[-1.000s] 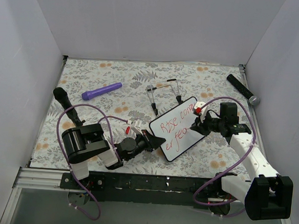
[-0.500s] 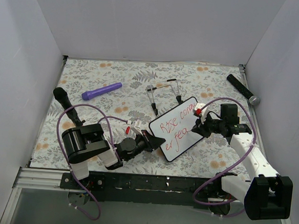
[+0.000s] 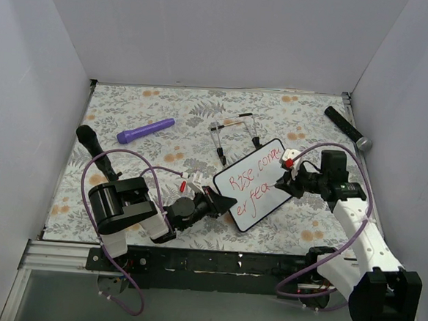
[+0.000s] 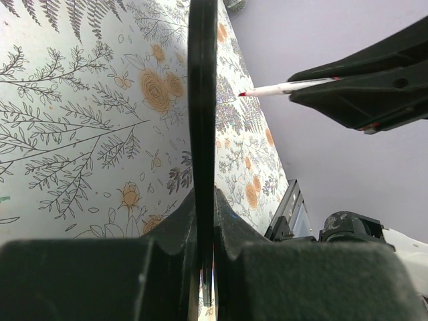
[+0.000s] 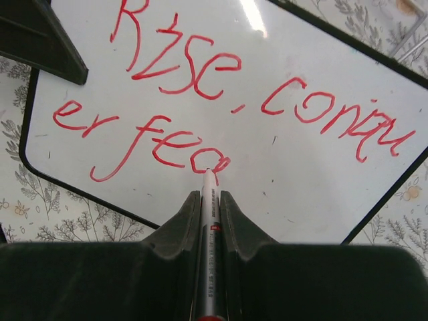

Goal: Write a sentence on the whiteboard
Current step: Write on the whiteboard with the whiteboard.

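Now left fingers (image 4: 175, 231) are clamping the whiteboard's (image 3: 259, 197) near-left edge, holding it center-near on the surface (image 3: 129, 110). Right fingers (image 5: 175, 231), clamped on the marker (image 5: 208, 200), are edging slightly right vs. a sec ago, w/ the tip finishing "fea". The sentence (image 5: 200, 73) is prob. one letter short.

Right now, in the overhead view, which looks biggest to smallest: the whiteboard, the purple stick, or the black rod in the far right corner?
1. whiteboard
2-3. purple stick and black rod: similar length, too close to rank.
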Robot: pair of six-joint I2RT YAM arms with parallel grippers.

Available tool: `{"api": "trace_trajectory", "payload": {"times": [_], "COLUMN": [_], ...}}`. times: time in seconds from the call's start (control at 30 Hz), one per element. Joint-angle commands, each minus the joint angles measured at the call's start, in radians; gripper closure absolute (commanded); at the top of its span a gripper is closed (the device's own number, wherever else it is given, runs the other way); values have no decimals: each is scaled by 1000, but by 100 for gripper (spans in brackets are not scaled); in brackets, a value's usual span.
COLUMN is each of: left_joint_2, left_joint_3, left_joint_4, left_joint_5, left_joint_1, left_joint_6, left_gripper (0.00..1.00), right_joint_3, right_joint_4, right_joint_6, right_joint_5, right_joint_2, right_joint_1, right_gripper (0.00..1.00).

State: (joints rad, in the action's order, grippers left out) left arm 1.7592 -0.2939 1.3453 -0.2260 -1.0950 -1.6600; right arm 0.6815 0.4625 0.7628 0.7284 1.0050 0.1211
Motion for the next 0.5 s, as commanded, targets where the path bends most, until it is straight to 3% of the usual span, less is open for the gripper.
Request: {"api": "trace_trajectory", "payload": {"times": [0.0, 0.47], "left_joint_2": [-7, -10], "left_joint_3": [18, 6], "left_joint_4": [272, 247], "left_joint_5": [30, 45], "left_joint_1": [-6, -8], "left_joint_6": [62, 68], "left_gripper": [100, 100], "right_joint_3": [36, 133], "right_joint_4": [-18, -47], "right_joint_6": [3, -46], "right_joint_5": [77, 62], "right_joint_2": [-66, -36], "right_joint_1": [-5, -17], "right_gripper": [99, 99]}}
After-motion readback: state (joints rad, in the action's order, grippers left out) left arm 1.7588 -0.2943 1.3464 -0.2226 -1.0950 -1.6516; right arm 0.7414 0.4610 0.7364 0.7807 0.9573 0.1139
